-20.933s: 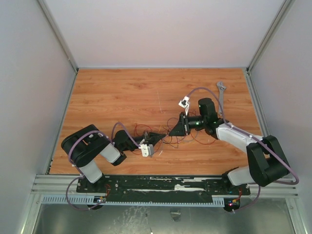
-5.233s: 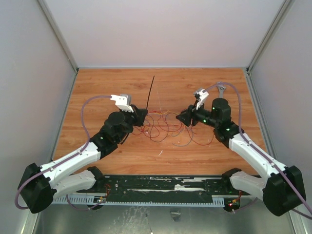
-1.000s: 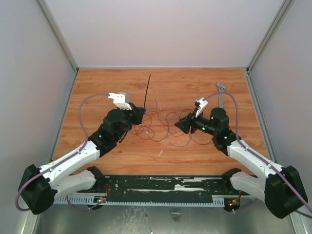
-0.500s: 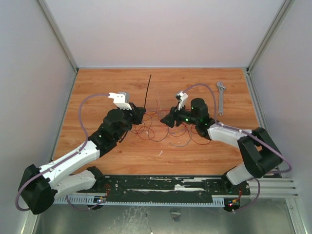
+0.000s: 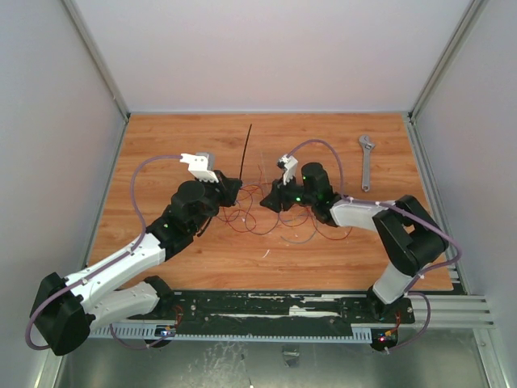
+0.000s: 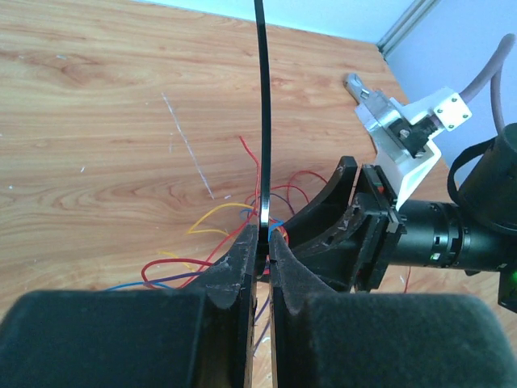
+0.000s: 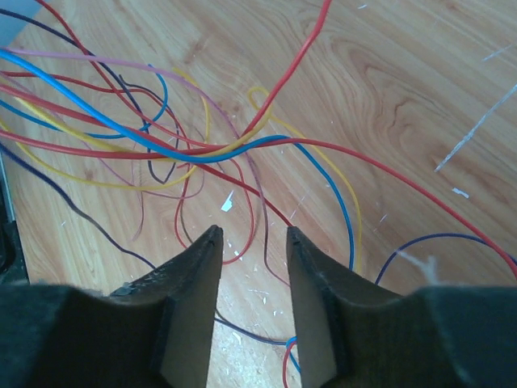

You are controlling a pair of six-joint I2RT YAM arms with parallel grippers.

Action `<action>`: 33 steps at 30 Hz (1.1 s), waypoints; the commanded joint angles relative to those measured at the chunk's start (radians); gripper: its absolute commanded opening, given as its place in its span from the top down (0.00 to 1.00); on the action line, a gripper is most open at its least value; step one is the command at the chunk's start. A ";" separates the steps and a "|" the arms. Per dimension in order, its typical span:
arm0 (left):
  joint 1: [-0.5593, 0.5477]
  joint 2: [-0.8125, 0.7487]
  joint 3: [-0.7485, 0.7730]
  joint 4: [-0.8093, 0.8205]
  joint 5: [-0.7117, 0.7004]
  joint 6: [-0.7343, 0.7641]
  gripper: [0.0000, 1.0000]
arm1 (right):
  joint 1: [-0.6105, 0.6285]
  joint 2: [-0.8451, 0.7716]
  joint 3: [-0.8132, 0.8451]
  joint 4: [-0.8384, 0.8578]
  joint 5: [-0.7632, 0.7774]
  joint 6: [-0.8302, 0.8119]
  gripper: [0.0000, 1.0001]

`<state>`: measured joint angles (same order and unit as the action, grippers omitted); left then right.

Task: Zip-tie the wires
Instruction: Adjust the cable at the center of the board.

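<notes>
A tangle of thin wires (image 5: 279, 222), red, blue, yellow and purplish, loops loosely on the wooden table (image 5: 178, 145). My left gripper (image 5: 236, 191) is shut on the lower end of the zip tie (image 5: 245, 149), a thin black strip standing up and away from it. The left wrist view shows the zip tie (image 6: 260, 121) pinched between the left gripper (image 6: 262, 236) tips, just above the wires (image 6: 206, 218). My right gripper (image 5: 270, 196) is open and low over the tangle, close to the left one. In the right wrist view, the right gripper (image 7: 252, 234) has nothing between its fingers, the wires (image 7: 202, 153) lying just beyond them.
A silver adjustable wrench (image 5: 366, 162) lies at the table's back right. Grey walls enclose the table on three sides. Small white flecks dot the wood near the wires. Both arms' lilac cables arch above the wrists.
My right arm has swung left across the wires, ending close to the left gripper, its jaws still open. The left arm and the zip tie have not moved.
</notes>
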<state>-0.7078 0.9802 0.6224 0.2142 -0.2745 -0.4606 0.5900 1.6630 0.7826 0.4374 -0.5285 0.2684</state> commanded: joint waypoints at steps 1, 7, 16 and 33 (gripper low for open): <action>0.009 0.000 0.032 0.028 0.009 -0.004 1.00 | 0.014 0.015 0.040 0.016 0.017 -0.024 0.67; 0.008 0.000 0.028 0.026 0.005 -0.003 1.00 | 0.013 -0.021 0.032 -0.041 0.041 -0.055 1.00; 0.010 -0.019 0.018 0.017 -0.013 -0.001 1.00 | -0.009 -0.227 -0.080 -0.221 0.157 -0.091 1.00; 0.020 -0.031 0.017 -0.001 -0.028 0.005 1.00 | -0.244 -0.556 -0.191 -0.409 0.346 -0.048 1.00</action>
<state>-0.6960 0.9710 0.6224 0.2028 -0.2829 -0.4603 0.3813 1.1496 0.6044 0.0689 -0.2348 0.2096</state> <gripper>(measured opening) 0.109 0.005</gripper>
